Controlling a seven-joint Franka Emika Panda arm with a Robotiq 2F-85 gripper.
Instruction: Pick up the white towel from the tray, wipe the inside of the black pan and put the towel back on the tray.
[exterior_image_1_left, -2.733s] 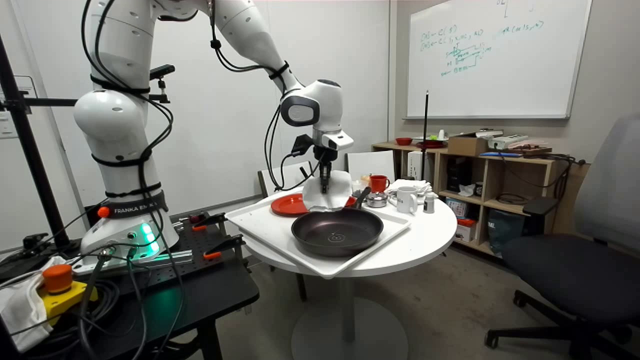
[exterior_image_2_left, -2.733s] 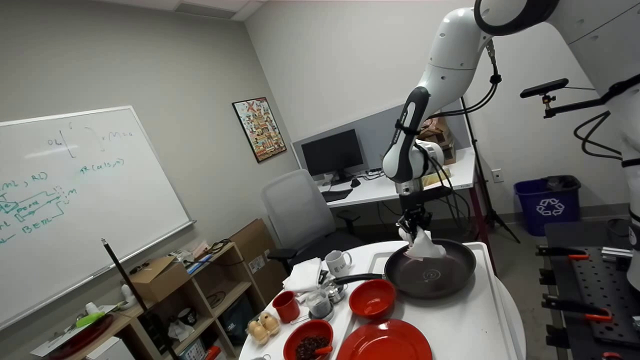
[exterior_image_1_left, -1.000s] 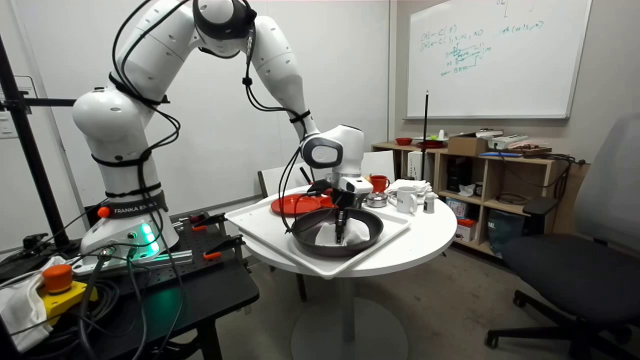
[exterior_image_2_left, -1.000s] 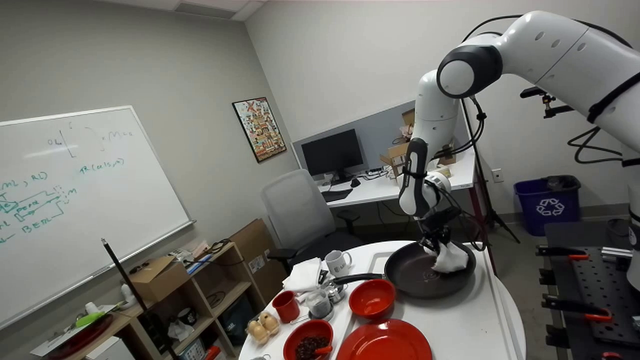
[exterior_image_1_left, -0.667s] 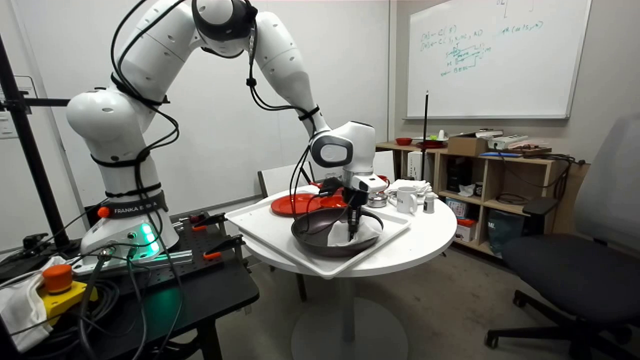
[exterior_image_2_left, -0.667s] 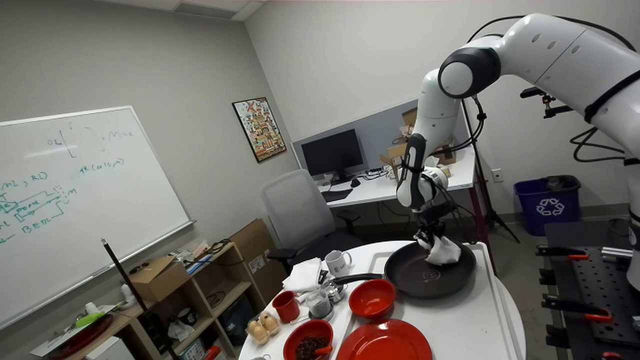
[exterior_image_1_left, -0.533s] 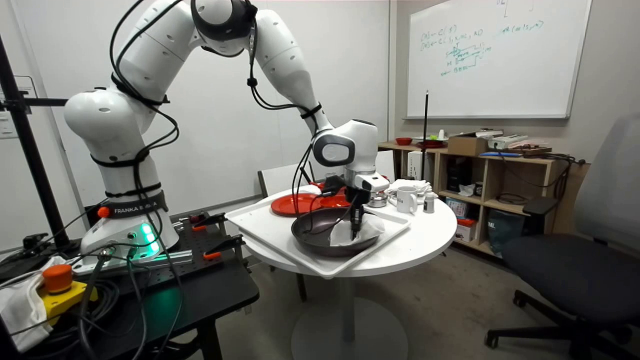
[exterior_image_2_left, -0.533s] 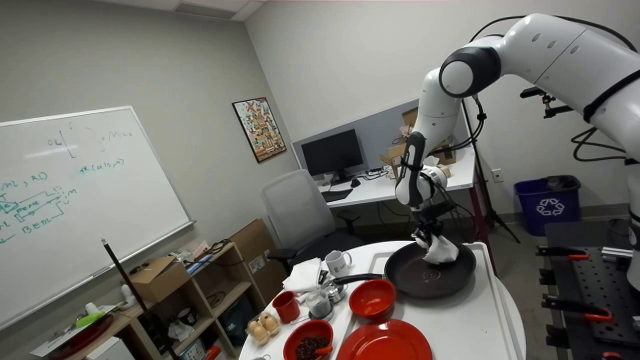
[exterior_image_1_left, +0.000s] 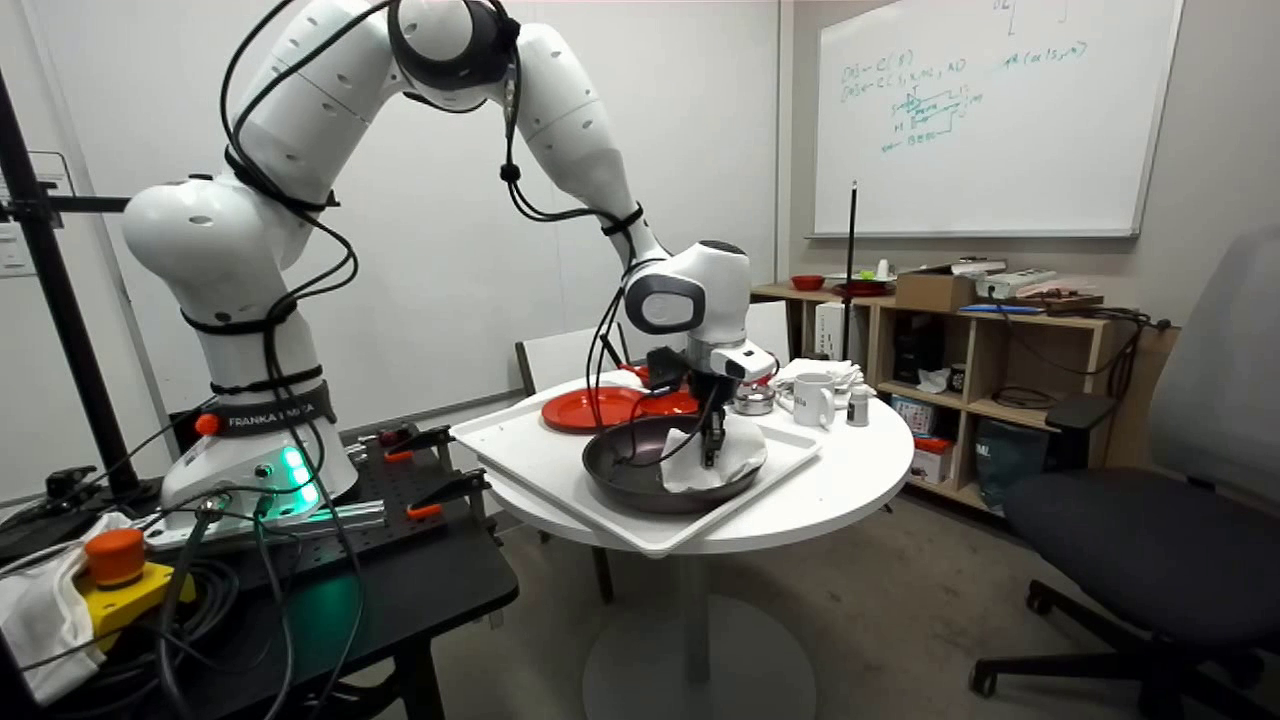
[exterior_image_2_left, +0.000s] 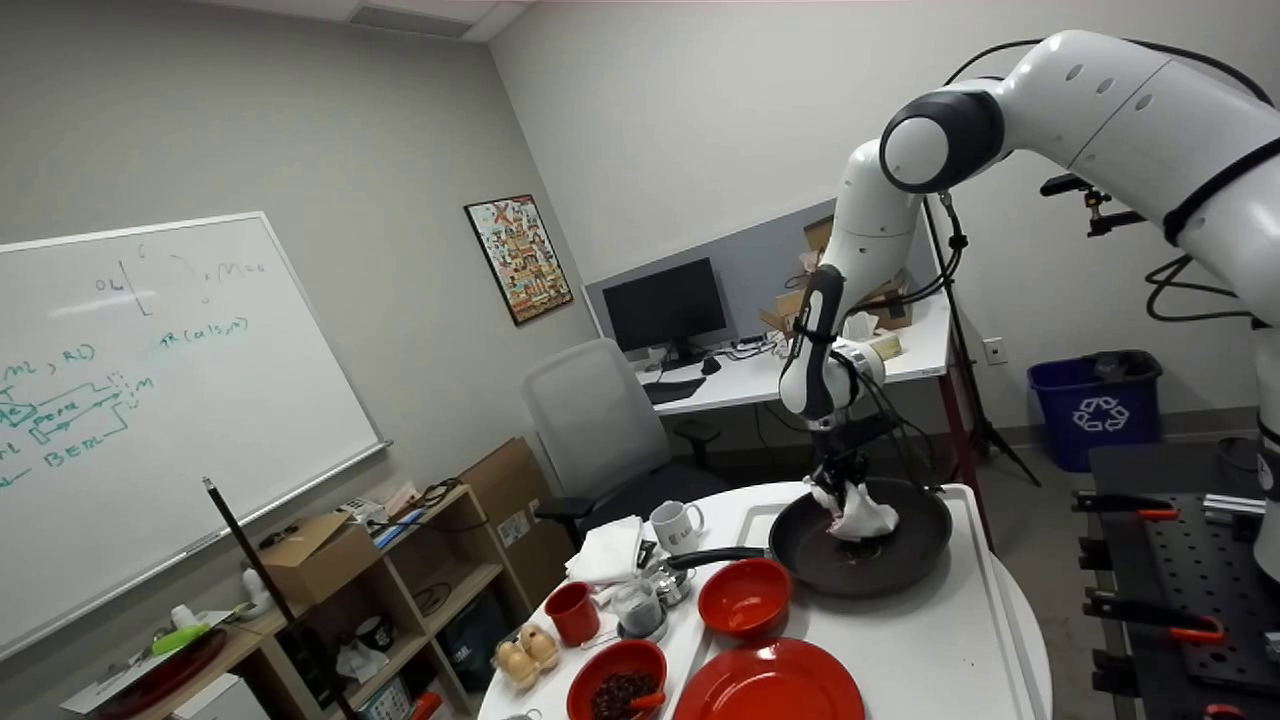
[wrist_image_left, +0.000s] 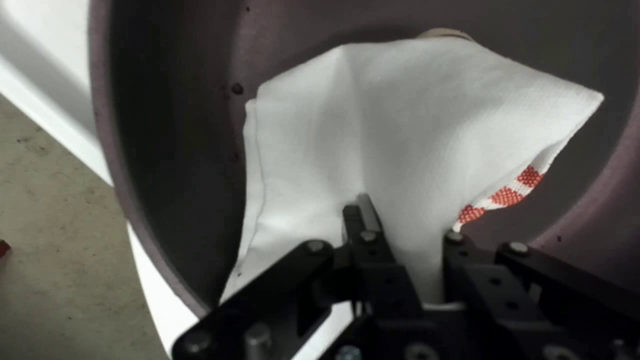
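My gripper (exterior_image_1_left: 711, 458) points down inside the black pan (exterior_image_1_left: 622, 478), shut on the white towel (exterior_image_1_left: 742, 452). Seen from the wrist, the towel (wrist_image_left: 400, 115) spreads over part of the pan floor and runs up between the fingers; its folds hide one fingertip. Red and white checks show along one folded edge. Some small dark specks dot the bare pan surface (wrist_image_left: 170, 150). An exterior view has the towel (exterior_image_2_left: 866, 515) on the handle side of the pan's middle. The pan rests on the white tray (exterior_image_2_left: 950, 650).
The pan's handle (exterior_image_2_left: 716, 556) sticks out over the tray rim beside a red bowl (exterior_image_2_left: 745, 597). A red plate (exterior_image_2_left: 770, 695) lies on the tray. Near the rim stand a white mug (exterior_image_2_left: 677, 527), a folded white cloth (exterior_image_2_left: 607, 552) and a red mug (exterior_image_2_left: 572, 612).
From above the pan, my gripper has come down with the towel into it. During the last second it has dragged the towel across the pan floor, toward the handle side.
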